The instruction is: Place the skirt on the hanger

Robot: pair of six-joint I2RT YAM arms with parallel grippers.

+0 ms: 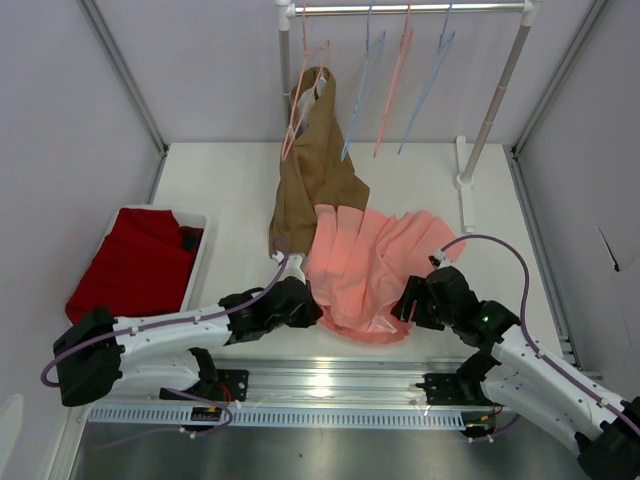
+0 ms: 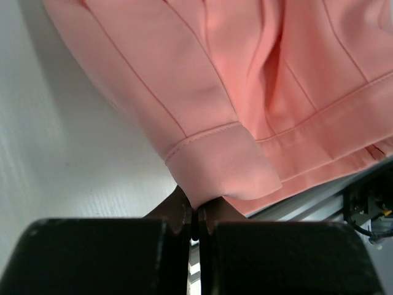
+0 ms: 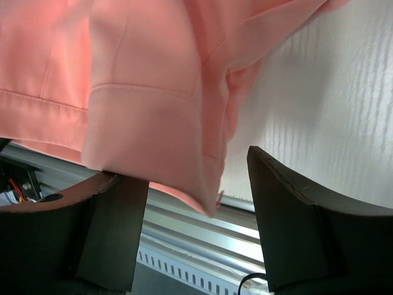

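The salmon-pink pleated skirt (image 1: 370,265) lies spread on the table's middle, its near edge a little short of the table's front edge. My left gripper (image 1: 308,305) is at the skirt's near left corner. In the left wrist view it (image 2: 196,212) is shut, pinching a folded band corner of the skirt (image 2: 221,166). My right gripper (image 1: 408,303) is at the skirt's near right corner. In the right wrist view it (image 3: 196,209) is open, with the skirt's hemmed corner (image 3: 153,129) hanging between the fingers, against the left finger (image 3: 113,221). Two pale-blue hangers (image 1: 362,95) hang on the rail.
A brown garment (image 1: 312,170) hangs from a pink hanger (image 1: 298,105) and droops onto the table beside the skirt. Another pink hanger (image 1: 393,90) hangs on the rail. A dark red cloth (image 1: 135,262) lies in a white tray (image 1: 198,262) at left. The rack's post (image 1: 492,110) stands back right.
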